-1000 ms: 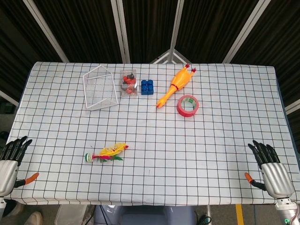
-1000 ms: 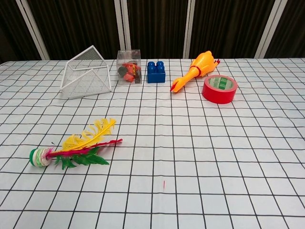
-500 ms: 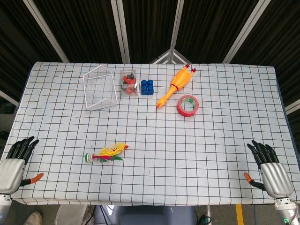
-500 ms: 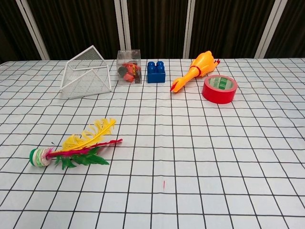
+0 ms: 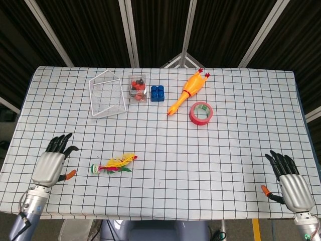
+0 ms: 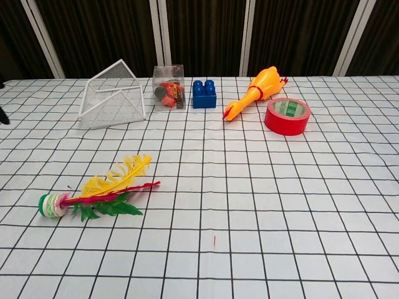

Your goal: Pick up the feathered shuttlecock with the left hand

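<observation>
Two hands are hovering over the checkered desk [image 5: 235,125] near the bottom of the head view: the left hand [image 5: 51,162] at lower left and the right hand [image 5: 291,184] at lower right, both empty with fingers apart. The feathered shuttlecock [image 5: 113,164] is lying flat just right of the left hand, untouched. Along the upper part of the frame a wire basket [image 5: 106,94], blue block [image 5: 158,93], rubber chicken [image 5: 187,91] and red tape roll [image 5: 200,113] are sitting.

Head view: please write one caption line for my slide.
Left hand, open, beside the feathered shuttlecock on the checkered table.
</observation>
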Robot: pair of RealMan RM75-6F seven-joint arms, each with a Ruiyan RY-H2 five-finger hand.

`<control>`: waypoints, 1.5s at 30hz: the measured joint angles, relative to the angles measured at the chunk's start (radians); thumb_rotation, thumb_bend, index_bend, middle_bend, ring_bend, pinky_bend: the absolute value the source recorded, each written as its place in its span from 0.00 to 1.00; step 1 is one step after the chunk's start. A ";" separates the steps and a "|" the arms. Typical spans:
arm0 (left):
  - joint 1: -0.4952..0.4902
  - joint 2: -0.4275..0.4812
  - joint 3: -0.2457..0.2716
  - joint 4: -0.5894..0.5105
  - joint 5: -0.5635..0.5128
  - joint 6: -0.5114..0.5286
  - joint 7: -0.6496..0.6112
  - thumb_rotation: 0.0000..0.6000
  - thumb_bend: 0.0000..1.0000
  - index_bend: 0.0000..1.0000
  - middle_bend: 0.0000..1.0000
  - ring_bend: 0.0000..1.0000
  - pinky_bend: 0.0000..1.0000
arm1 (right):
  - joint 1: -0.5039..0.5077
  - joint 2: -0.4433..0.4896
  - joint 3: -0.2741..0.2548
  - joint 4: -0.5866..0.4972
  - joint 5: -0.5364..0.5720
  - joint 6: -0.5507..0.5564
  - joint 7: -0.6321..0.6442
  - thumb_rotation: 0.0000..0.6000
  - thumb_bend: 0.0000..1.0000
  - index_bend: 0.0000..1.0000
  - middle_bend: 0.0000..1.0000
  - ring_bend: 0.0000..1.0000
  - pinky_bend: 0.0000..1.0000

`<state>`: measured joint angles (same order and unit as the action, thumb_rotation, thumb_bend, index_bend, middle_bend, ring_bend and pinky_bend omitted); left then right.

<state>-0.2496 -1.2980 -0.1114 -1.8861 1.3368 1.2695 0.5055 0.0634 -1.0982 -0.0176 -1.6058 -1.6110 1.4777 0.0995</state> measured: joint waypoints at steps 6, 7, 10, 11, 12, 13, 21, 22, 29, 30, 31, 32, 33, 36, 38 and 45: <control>-0.077 -0.186 -0.044 0.001 -0.152 -0.029 0.174 1.00 0.40 0.33 0.04 0.00 0.00 | 0.001 0.001 -0.001 0.000 -0.002 -0.001 0.003 1.00 0.34 0.00 0.00 0.00 0.00; -0.088 -0.213 -0.051 0.004 -0.175 -0.030 0.193 1.00 0.40 0.33 0.04 0.00 0.00 | 0.001 0.001 -0.001 0.000 -0.002 -0.002 0.004 1.00 0.34 0.00 0.00 0.00 0.00; -0.123 -0.299 -0.071 0.019 -0.246 -0.031 0.249 1.00 0.41 0.34 0.04 0.00 0.00 | 0.002 0.001 -0.001 -0.001 -0.001 -0.004 0.007 1.00 0.34 0.00 0.00 0.00 0.00; -0.134 -0.323 -0.077 0.025 -0.263 -0.031 0.264 1.00 0.41 0.34 0.04 0.00 0.00 | 0.002 0.002 -0.001 -0.001 -0.001 -0.004 0.009 1.00 0.34 0.00 0.00 0.00 0.00; -0.149 -0.354 -0.085 0.033 -0.280 -0.029 0.281 1.00 0.41 0.34 0.04 0.00 0.00 | 0.002 0.002 -0.001 -0.001 -0.001 -0.004 0.010 1.00 0.34 0.00 0.00 0.00 0.00; -0.160 -0.374 -0.090 0.038 -0.290 -0.027 0.291 1.00 0.42 0.34 0.05 0.00 0.00 | 0.003 0.002 -0.001 -0.001 -0.001 -0.005 0.011 1.00 0.34 0.00 0.00 0.00 0.00; -0.234 -0.521 -0.132 0.110 -0.314 0.024 0.370 1.00 0.51 0.45 0.08 0.00 0.00 | 0.003 0.005 -0.001 -0.001 0.001 -0.006 0.023 1.00 0.34 0.00 0.00 0.00 0.00; -0.240 -0.534 -0.136 0.117 -0.320 0.031 0.374 1.00 0.53 0.45 0.08 0.00 0.00 | 0.003 0.005 -0.001 -0.001 0.001 -0.006 0.024 1.00 0.34 0.00 0.00 0.00 0.00; -0.262 -0.576 -0.143 0.163 -0.350 0.066 0.393 1.00 0.54 0.45 0.08 0.00 0.00 | 0.003 0.006 -0.001 -0.003 0.002 -0.008 0.027 1.00 0.34 0.00 0.00 0.00 0.00; -0.263 -0.578 -0.145 0.168 -0.355 0.067 0.390 1.00 0.54 0.44 0.08 0.00 0.00 | 0.003 0.006 -0.001 -0.003 0.002 -0.008 0.027 1.00 0.34 0.00 0.00 0.00 0.00; -0.263 -0.578 -0.146 0.172 -0.360 0.068 0.388 1.00 0.54 0.43 0.08 0.00 0.00 | 0.003 0.006 -0.001 -0.003 0.002 -0.008 0.026 1.00 0.34 0.00 0.00 0.00 0.00; -0.264 -0.578 -0.148 0.176 -0.365 0.069 0.385 1.00 0.54 0.43 0.08 0.00 0.00 | 0.002 0.006 -0.001 -0.004 0.003 -0.008 0.025 1.00 0.34 0.00 0.00 0.00 0.00; -0.264 -0.578 -0.150 0.181 -0.372 0.069 0.381 1.00 0.54 0.42 0.07 0.00 0.00 | 0.002 0.006 -0.001 -0.004 0.003 -0.008 0.025 1.00 0.34 0.00 0.00 0.00 0.00; -0.265 -0.575 -0.152 0.184 -0.387 0.067 0.367 1.00 0.54 0.42 0.07 0.00 0.00 | 0.002 0.005 -0.001 -0.005 0.005 -0.010 0.022 1.00 0.34 0.00 0.00 0.00 0.00; -0.265 -0.573 -0.155 0.182 -0.394 0.065 0.353 1.00 0.54 0.42 0.07 0.00 0.00 | 0.003 0.006 -0.001 -0.007 0.005 -0.011 0.021 1.00 0.34 0.00 0.00 0.00 0.00; -0.273 -0.566 -0.159 0.176 -0.417 0.060 0.314 1.00 0.54 0.42 0.07 0.00 0.00 | 0.003 0.005 -0.002 -0.008 0.006 -0.013 0.019 1.00 0.34 0.00 0.00 0.00 0.00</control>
<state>-0.5223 -1.8636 -0.2701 -1.7100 0.9194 1.3292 0.8197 0.0664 -1.0929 -0.0194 -1.6133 -1.6052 1.4650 0.1184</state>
